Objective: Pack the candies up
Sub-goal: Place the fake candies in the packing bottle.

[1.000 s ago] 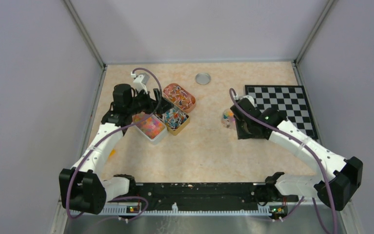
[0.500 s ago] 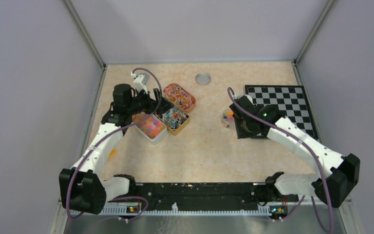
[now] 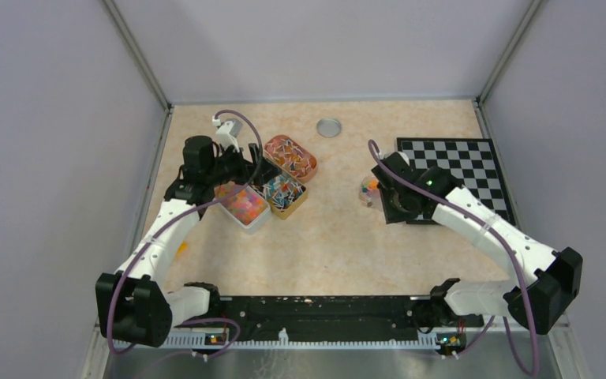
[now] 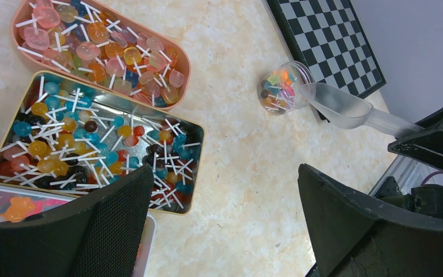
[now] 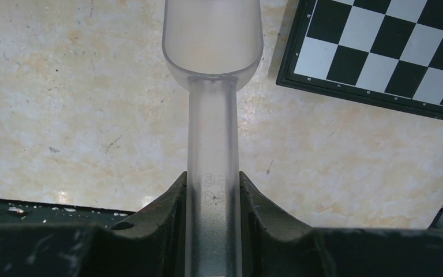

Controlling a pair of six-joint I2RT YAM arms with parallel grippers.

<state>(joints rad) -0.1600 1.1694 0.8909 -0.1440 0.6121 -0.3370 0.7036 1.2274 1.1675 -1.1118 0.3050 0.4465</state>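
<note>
The candies (image 3: 242, 204) are a pink and orange mass in a white tray; a corner of them shows in the left wrist view (image 4: 3, 206). My left gripper (image 3: 233, 170) hovers over the trays, open and empty (image 4: 225, 225). My right gripper (image 3: 385, 199) is shut on the handle of a clear plastic scoop (image 5: 212, 34), gripping it near the stem (image 5: 212, 193). The scoop's bowl looks empty. In the left wrist view the scoop (image 4: 346, 109) has its mouth at the rim of a small clear jar (image 4: 281, 86). The jar (image 3: 368, 189) holds a few coloured sweets.
An orange tin (image 3: 290, 156) and a gold tin (image 3: 284, 193) of lollipops sit beside the white tray. A round metal lid (image 3: 329, 127) lies at the back. A chessboard (image 3: 461, 170) lies at the right, right behind my right gripper.
My right gripper has hardly moved, and the scoop is still by the jar. The left arm has not moved.
</note>
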